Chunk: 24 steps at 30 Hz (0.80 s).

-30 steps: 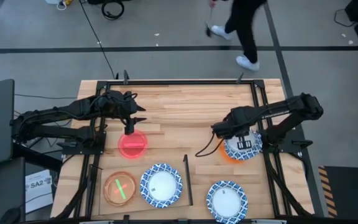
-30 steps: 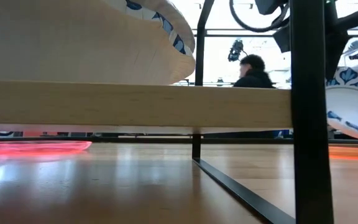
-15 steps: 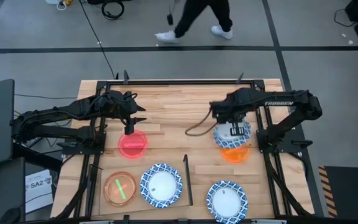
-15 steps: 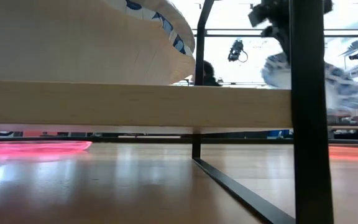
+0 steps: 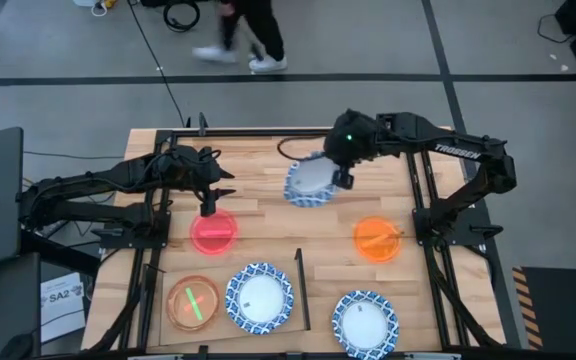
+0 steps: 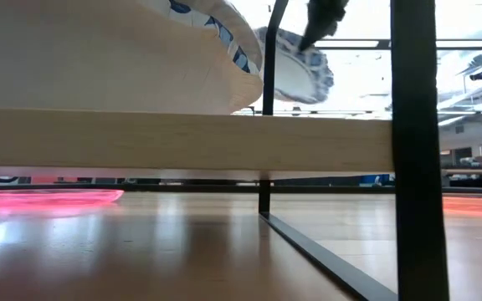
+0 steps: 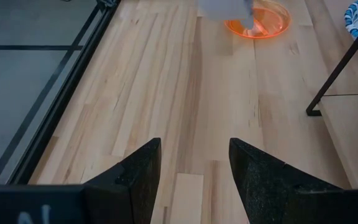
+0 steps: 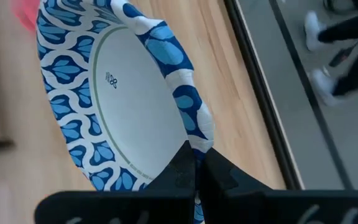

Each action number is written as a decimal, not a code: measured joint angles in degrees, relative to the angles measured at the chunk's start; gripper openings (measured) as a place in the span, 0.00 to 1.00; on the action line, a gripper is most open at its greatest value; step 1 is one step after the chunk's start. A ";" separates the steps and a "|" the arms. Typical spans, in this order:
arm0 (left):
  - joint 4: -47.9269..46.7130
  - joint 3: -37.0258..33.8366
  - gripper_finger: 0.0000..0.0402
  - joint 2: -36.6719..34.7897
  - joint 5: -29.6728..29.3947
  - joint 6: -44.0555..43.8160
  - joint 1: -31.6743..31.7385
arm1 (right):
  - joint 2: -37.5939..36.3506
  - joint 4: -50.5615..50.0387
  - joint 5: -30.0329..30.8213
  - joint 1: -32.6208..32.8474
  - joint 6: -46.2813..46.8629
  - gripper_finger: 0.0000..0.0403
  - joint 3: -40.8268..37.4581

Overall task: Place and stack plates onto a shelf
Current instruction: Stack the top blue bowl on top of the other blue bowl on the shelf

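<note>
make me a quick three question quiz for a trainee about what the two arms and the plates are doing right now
1. True or false: the right gripper is shut on the rim of a blue-and-white plate held above the table.
2. Which plate lies just under the left gripper? A) the orange plate B) the red plate C) the plate with a green strip
3. Fill in: the left gripper's fingers are ____ with nothing between them.

Key:
1. True.
2. B, the red plate; the orange plate lies apart on the right side, and the plate with a green strip sits on the shelf.
3. Open.
</note>
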 joint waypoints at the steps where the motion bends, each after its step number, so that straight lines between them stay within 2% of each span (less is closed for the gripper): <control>1: 0.00 0.00 0.49 0.00 0.00 -0.02 0.00 | 0.02 1.90 -1.13 -0.10 0.08 0.02 0.00; 6: 0.00 0.00 0.49 0.00 0.00 -0.19 0.01 | 0.02 9.22 -1.63 -0.08 3.09 0.02 0.00; 12: 1.97 0.00 0.49 0.00 0.03 -1.93 -0.12 | 0.02 13.88 5.13 -0.34 10.82 0.02 0.00; 15: 4.97 0.00 0.49 0.00 0.00 -4.11 -0.12 | 0.02 15.89 7.46 -0.56 12.38 0.02 0.00; 24: 19.25 0.00 0.49 0.00 -0.28 -8.13 -0.12 | 0.04 22.86 8.02 -0.73 12.32 0.02 0.00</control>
